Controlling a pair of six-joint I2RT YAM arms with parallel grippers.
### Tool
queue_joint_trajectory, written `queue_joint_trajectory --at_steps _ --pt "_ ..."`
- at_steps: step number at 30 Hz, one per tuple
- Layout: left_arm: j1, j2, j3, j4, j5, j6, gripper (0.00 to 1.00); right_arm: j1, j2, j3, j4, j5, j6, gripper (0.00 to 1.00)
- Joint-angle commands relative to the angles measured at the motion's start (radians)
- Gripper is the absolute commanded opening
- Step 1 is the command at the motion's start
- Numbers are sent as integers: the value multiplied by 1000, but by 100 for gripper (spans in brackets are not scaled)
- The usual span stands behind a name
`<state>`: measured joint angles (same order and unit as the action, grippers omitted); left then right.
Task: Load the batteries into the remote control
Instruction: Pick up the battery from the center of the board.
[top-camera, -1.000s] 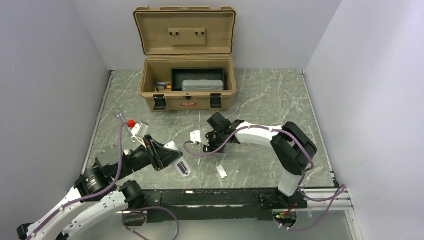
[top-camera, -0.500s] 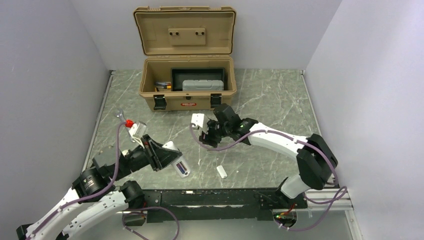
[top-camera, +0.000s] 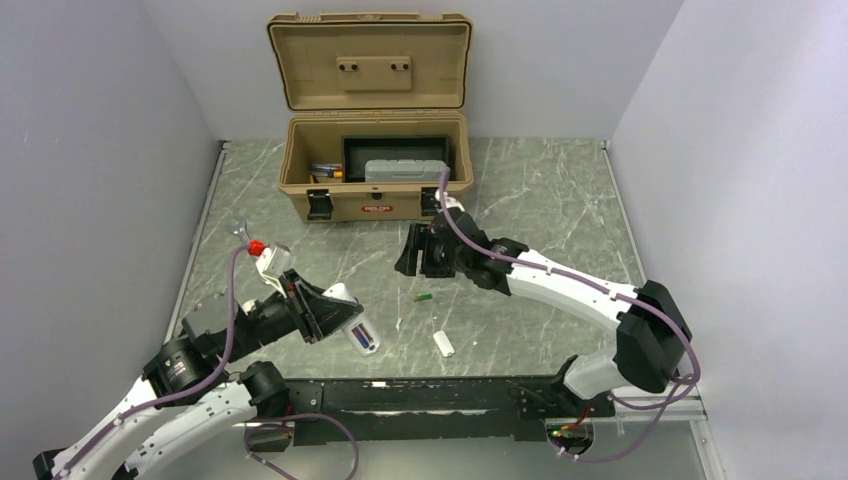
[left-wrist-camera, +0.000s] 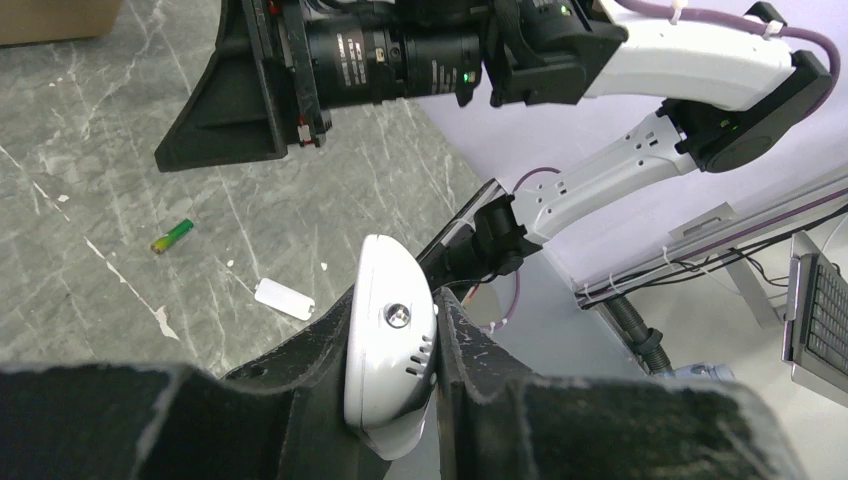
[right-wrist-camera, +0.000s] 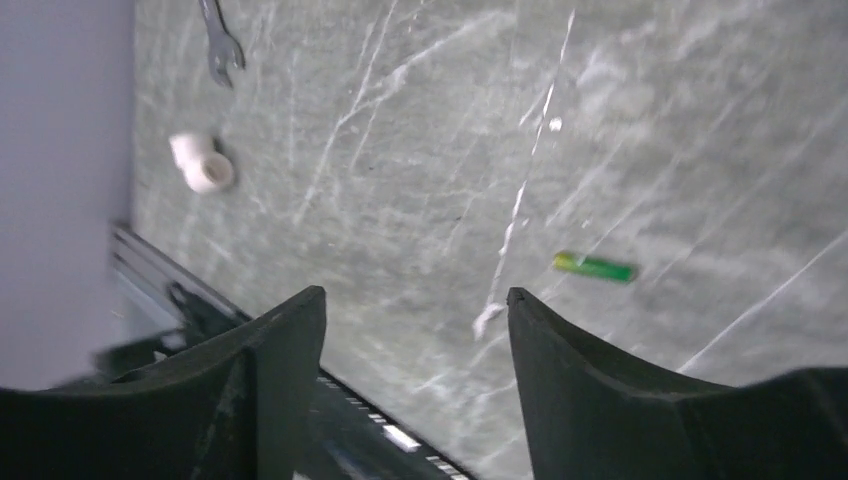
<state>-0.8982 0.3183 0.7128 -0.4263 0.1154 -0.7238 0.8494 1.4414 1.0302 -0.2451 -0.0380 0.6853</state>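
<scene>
The white remote control (top-camera: 350, 312) is clamped between my left gripper's (top-camera: 332, 312) fingers, tilted up off the table. In the left wrist view its rounded end (left-wrist-camera: 390, 350) fills the gap between the fingers (left-wrist-camera: 300, 400). A dark purple battery (top-camera: 366, 338) shows in the remote's near end. The green battery (top-camera: 423, 297) lies loose on the table, also in the left wrist view (left-wrist-camera: 172, 236) and the right wrist view (right-wrist-camera: 594, 266). My right gripper (top-camera: 413, 252) hovers farther back above it, open and empty (right-wrist-camera: 415, 310).
A small white plastic tab (top-camera: 444, 343) lies near the front edge. An open tan toolbox (top-camera: 373, 205) stands at the back. A silver wrench (top-camera: 240, 232) and a white fitting (right-wrist-camera: 203, 163) lie at the left.
My right gripper has moved back toward the toolbox and opened wider. The green battery now lies uncovered on the table where the gripper was. The left gripper still holds the remote in place.
</scene>
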Motion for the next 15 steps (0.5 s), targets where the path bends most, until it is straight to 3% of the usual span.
queue_joint_trajectory --at_steps 1,8,15 --pt "2 3 12 78 21 -21 0 64 -69 -43 -78 174 486 71" --pt "1 -13 5 73 16 -35 0 115 39 75 -308 279 783 74" --pt "2 -25 5 50 4 -30 0 121 47 -58 -234 285 1003 73"
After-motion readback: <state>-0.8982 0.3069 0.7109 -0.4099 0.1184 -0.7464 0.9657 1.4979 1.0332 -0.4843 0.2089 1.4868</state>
